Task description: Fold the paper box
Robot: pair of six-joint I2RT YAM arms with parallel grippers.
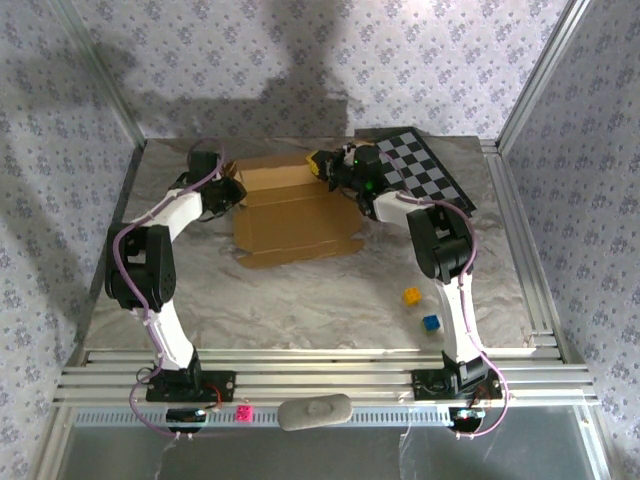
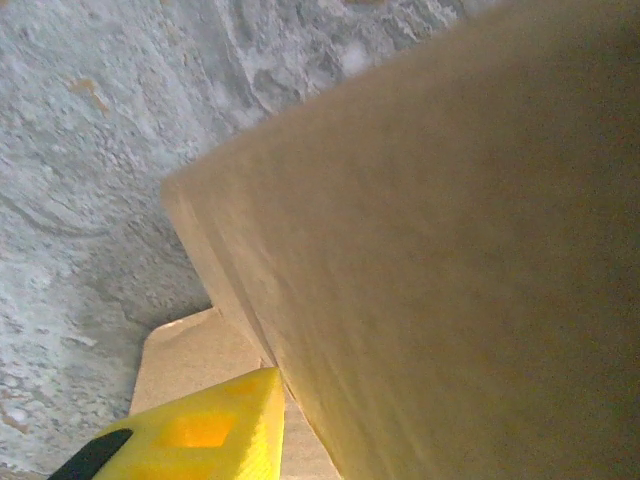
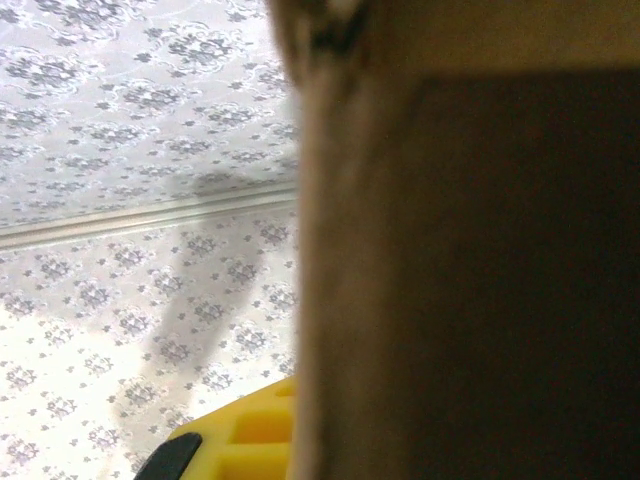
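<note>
Top external view: creased brown cardboard paper box lies on the marbled worktop between the arms; right fingers pinch its far right edge, while left fingers sit beside its left flap, grip unclear.

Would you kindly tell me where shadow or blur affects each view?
Top external: sharp, with a broad shadow on the back wall; left wrist: the paper box looms soft, the table crisper; right wrist: box dark and blurred, wallpaper clear.

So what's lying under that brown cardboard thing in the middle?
The paper box lies on the marbled table, which shows along its near edge. Whether anything is beneath the cardboard cannot be seen: the sheet covers that patch.
</note>
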